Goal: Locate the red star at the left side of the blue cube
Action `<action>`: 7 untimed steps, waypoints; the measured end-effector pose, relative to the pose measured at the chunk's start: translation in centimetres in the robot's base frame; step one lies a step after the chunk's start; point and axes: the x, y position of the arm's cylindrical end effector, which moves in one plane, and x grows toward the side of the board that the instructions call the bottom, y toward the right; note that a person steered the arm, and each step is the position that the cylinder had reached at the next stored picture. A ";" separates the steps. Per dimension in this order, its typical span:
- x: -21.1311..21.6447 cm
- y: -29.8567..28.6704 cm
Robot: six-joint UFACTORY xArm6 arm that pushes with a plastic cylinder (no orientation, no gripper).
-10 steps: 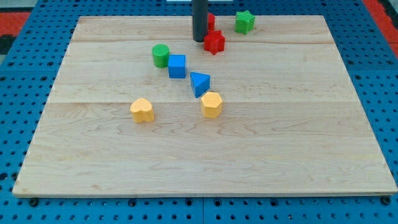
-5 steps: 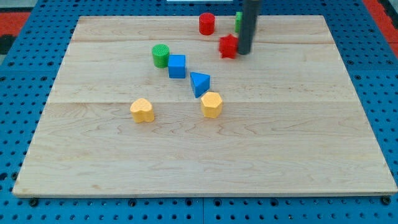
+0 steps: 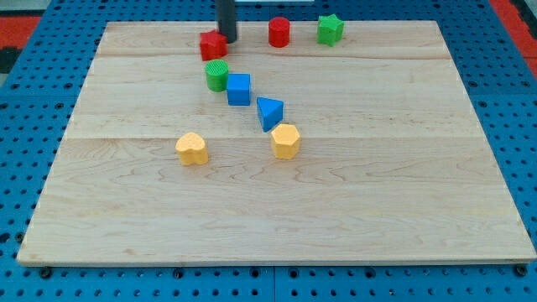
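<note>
No readable text, labels, brands, numbers or signs anywhere in the camera view. Wooden board [image 3: 277, 210]: bare grain only, edge to edge. Blocks: plain coloured faces, no markings. Blue pegboard [image 3: 17, 126] around the board: holes only, nothing printed.
</note>
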 end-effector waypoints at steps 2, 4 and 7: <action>2.4 -5.0; 8.6 -5.6; 13.6 -4.4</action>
